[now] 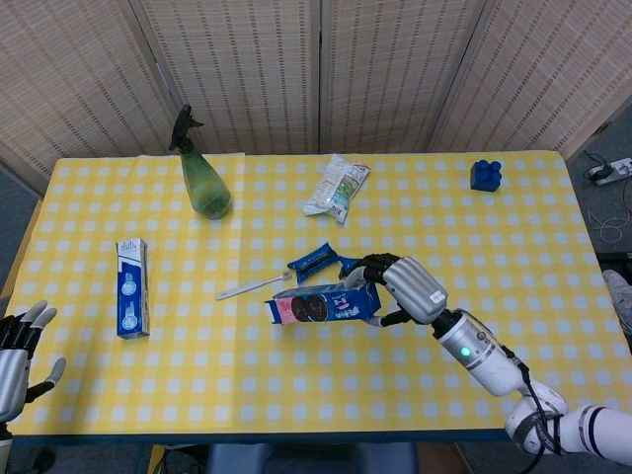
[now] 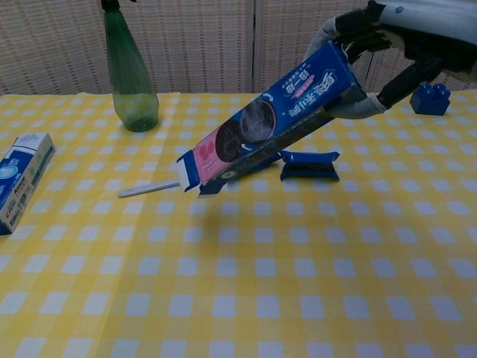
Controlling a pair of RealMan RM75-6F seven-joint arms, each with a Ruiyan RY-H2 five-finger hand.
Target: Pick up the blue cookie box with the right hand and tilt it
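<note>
My right hand grips one end of the blue cookie box and holds it in the air over the table. The box is tilted, with its open pink end lowest and pointing toward the left. Two blue cookie packs lie on the yellow checked cloth under and behind the box. My left hand hangs open off the table's front left corner, holding nothing.
A white toothbrush lies beside the packs. A green spray bottle stands at the back left, a toothpaste box lies at the left, a snack bag at the back middle, a blue brick at the back right.
</note>
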